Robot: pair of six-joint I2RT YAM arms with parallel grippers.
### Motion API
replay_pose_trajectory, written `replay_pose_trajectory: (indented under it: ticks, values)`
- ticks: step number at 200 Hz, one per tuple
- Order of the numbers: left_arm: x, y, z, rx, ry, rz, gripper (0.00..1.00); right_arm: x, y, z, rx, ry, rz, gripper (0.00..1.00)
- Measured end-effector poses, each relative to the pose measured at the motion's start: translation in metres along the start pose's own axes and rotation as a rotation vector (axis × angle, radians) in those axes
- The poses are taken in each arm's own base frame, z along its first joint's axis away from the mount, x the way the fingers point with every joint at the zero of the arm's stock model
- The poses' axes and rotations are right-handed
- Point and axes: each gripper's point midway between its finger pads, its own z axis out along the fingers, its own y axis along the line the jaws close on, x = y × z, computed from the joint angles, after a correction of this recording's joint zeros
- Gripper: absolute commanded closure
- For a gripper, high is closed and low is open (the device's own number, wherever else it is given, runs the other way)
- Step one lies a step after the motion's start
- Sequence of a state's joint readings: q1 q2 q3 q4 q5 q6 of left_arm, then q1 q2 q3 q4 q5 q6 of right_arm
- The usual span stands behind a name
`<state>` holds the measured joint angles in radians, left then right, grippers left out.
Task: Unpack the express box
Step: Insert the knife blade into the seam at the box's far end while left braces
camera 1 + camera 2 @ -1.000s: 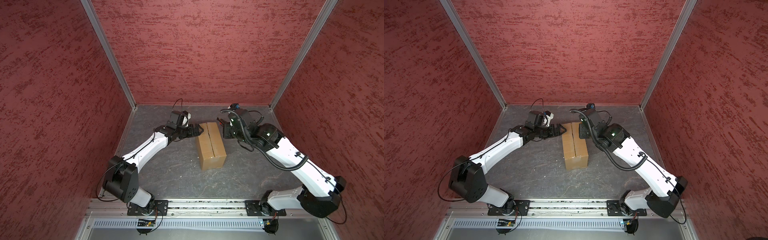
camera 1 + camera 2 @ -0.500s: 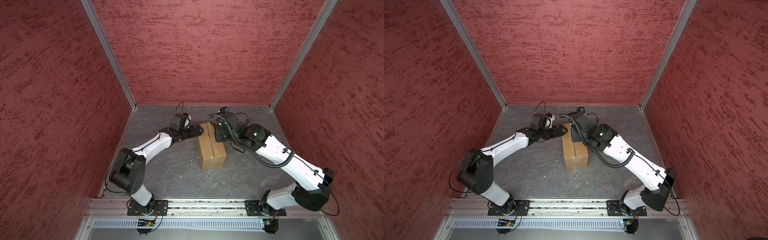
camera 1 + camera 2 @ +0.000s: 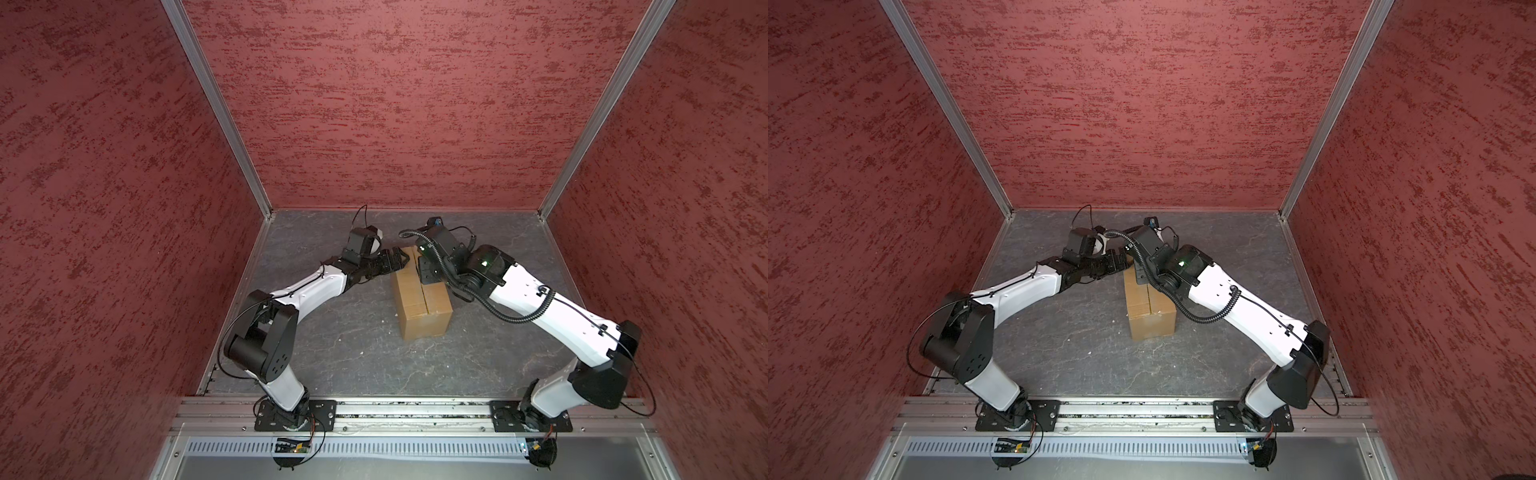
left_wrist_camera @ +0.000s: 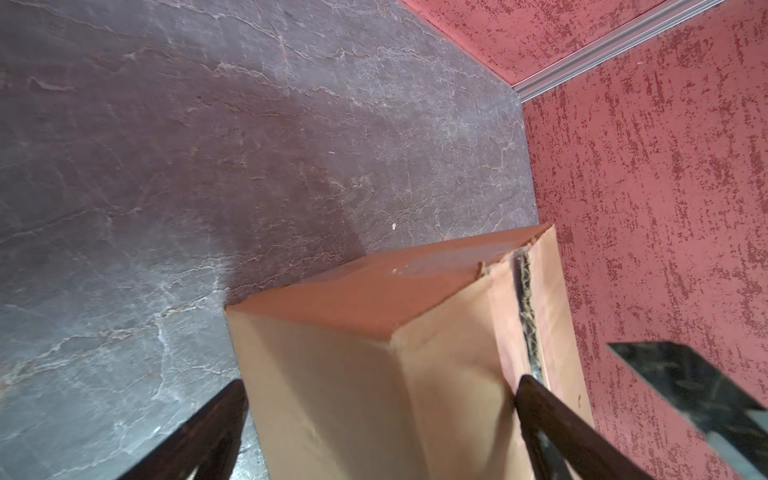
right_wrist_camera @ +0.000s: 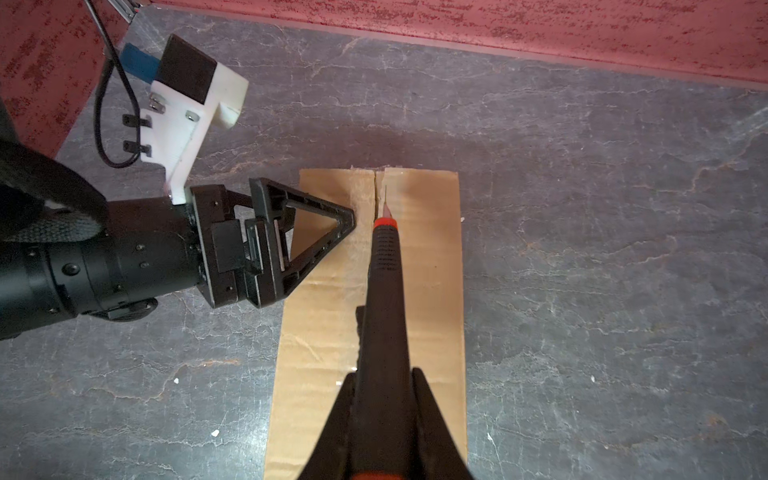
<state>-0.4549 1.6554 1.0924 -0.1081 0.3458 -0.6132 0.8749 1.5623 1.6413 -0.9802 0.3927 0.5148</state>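
At the middle of the floor (image 3: 353,345), the express box (image 3: 422,297) lies with flaps (image 3: 409,286) shut as the right gripper (image 5: 384,386), clamped on a utility knife (image 5: 384,291), poises the blade (image 5: 385,203) at the far end of the seam (image 5: 376,195) and the wide-spread left gripper (image 4: 380,395) straddles a far corner, the unpacking seemingly all ahead.

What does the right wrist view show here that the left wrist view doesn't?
Only the right wrist view: the utility knife's red-and-black handle shut in the right gripper. Only the left wrist view: the side and end faces of the express box. Both: the knife's blade, the box top with the centre seam, the open left gripper straddling its edge, the grey table.
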Motion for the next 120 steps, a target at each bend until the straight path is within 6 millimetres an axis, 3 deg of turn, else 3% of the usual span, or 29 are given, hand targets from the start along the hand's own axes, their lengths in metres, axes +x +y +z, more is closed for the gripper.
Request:
replay_pose_trajectory:
  ticks: [120]
  values:
    - [0.002, 0.0, 0.002, 0.027, -0.008, -0.019, 0.0, 0.001, 0.009, 0.022, 0.018, 0.019, -0.025, 1.0]
